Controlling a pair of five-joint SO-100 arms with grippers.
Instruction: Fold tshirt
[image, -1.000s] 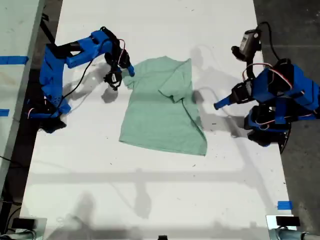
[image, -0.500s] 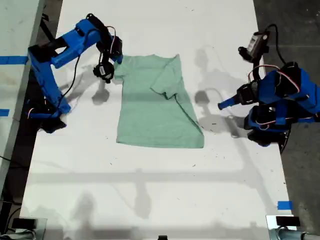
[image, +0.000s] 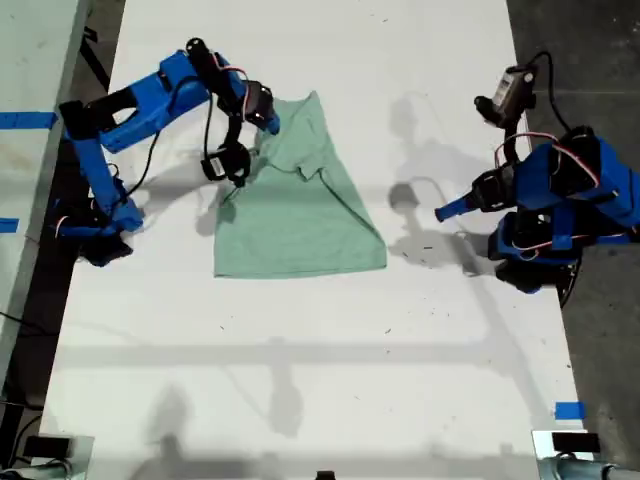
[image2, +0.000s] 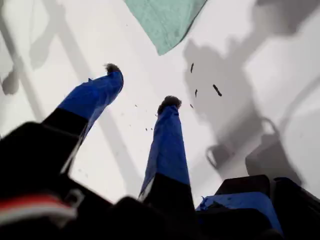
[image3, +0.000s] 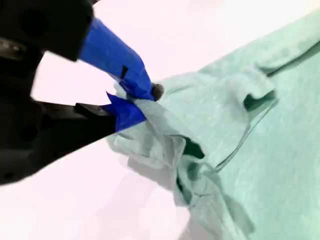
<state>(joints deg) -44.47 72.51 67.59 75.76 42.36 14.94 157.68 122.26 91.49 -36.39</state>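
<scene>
**Q:** Where does the fold stand?

**A:** The mint-green tshirt (image: 300, 205) lies on the white table (image: 330, 370), toward the exterior view's upper left. My second gripper (image3: 131, 95) is clenched on a bunched fold of its cloth. My first gripper (image2: 140, 85) hangs released over bare table beside one corner of the shirt.

**Q:** What could go wrong?

**A:** The pinch looks thin. Cloth could slip free mid-pull, or the whole shirt could drag and bunch rather than fold.

**Q:** What can't you make out?

**A:** Whether I hold sleeve or collar, and how many layers. The wad hides it.
</scene>
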